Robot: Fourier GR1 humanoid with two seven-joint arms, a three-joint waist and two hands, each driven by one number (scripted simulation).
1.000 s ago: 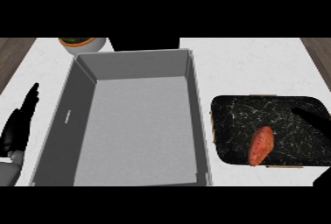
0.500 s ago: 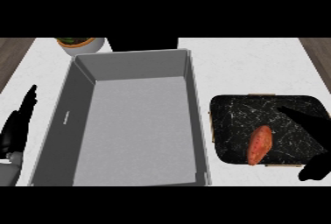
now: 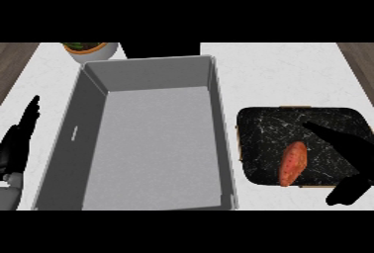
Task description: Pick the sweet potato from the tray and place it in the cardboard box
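Since a second ago the right hand (image 3: 350, 158) has come further in over the tray (image 3: 257, 123), sliding from the tray's right edge toward its middle, and a long dark finger now points up and to the left, its tip just beyond the sweet potato's upper end. The fingers (image 3: 321, 131) look spread and mostly straight, with the thumb dropping off the tray's lower right corner; they curl round nothing. The hand is not touching the sweet potato.

The sweet potato (image 3: 292, 163) lies in the tray's lower middle part, its long axis nearly upright in the view and leaning slightly, where it lay before. The tray is dark and marbled, with a thin pale rim, and sits on the white bench (image 3: 285, 69) just to the right of the cardboard box (image 3: 219, 123).

The box is grey, open at the top, with nothing inside it. The left hand (image 3: 18, 143) rests open at the view's left edge, beside the box's left wall, fingers straight and pointing up. A potted plant (image 3: 89, 49) stands behind the box's far left corner.
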